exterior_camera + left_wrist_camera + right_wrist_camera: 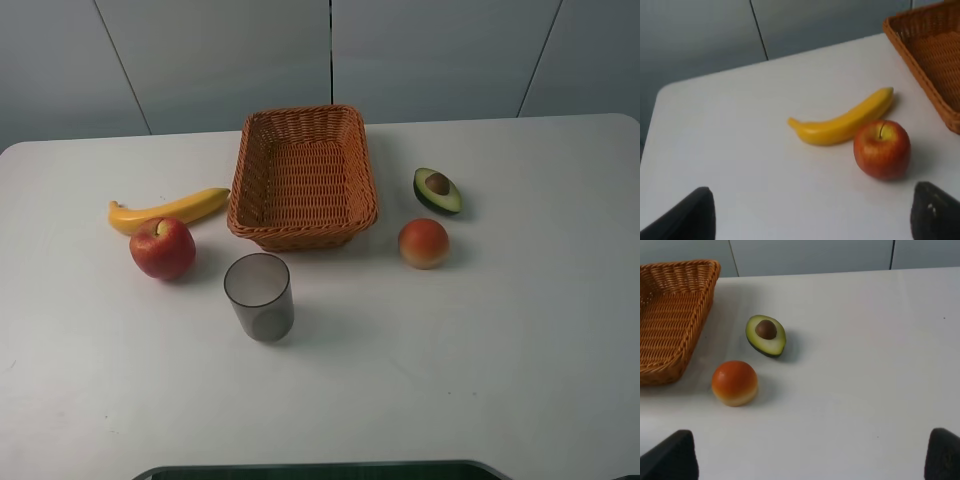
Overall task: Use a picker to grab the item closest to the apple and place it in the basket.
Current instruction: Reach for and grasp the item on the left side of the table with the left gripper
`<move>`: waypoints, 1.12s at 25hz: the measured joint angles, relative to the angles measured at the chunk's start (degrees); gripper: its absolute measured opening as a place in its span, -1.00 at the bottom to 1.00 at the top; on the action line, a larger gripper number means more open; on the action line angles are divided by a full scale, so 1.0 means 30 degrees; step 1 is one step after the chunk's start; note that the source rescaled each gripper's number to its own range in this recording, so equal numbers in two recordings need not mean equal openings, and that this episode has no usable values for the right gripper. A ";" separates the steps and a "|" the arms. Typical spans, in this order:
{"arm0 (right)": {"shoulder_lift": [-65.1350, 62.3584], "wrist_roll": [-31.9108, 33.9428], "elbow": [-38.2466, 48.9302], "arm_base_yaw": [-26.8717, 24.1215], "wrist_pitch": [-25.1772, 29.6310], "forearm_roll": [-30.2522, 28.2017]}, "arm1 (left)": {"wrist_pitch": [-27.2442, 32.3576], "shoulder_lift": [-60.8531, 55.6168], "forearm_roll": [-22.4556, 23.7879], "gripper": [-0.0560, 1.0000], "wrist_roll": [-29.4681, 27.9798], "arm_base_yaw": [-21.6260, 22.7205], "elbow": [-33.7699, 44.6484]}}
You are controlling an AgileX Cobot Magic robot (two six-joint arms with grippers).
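Observation:
The yellow banana (168,211) lies on the white table left of the basket, just behind the red apple (162,248). Both also show in the left wrist view: the banana (842,124) almost touches the apple (882,149). The wicker basket (302,176) stands at the table's middle back and is empty. My left gripper (810,220), the picker, hangs open short of the apple and banana, holding nothing; only its two black fingertips (687,215) show. My right gripper (807,460) is also open and empty. Neither arm appears in the exterior high view.
A grey translucent cup (259,296) stands in front of the basket. A halved avocado (437,190) and an orange-red fruit (424,243) lie to the basket's right. The table's back edge meets a grey wall.

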 joint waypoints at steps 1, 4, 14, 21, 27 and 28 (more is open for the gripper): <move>0.0000 0.0000 0.0000 0.0000 0.0000 0.0000 | -0.0763 0.0859 -0.0083 1.00 0.0272 -0.0040 -0.0218; 0.0000 0.0000 0.0000 0.0000 0.0000 0.0000 | -0.2611 0.4273 -0.0675 1.00 0.0801 -0.0041 -0.0834; 0.0000 0.0000 0.0000 0.0000 0.0000 0.0000 | -0.4601 1.6036 -0.1847 1.00 0.4911 -0.0069 -0.4361; 0.0000 0.0000 0.0000 0.0000 0.0000 0.0000 | -0.3915 2.3541 -0.1923 1.00 0.8914 -0.0112 -0.9773; 0.0000 0.0000 0.0000 0.0000 0.0000 0.0000 | -0.2400 2.9365 -0.2213 1.00 1.1030 -0.0112 -1.4312; 0.0000 0.0000 0.0000 0.0000 0.0000 0.0000 | -0.2365 3.0247 -0.2241 1.00 1.1168 -0.0112 -1.4867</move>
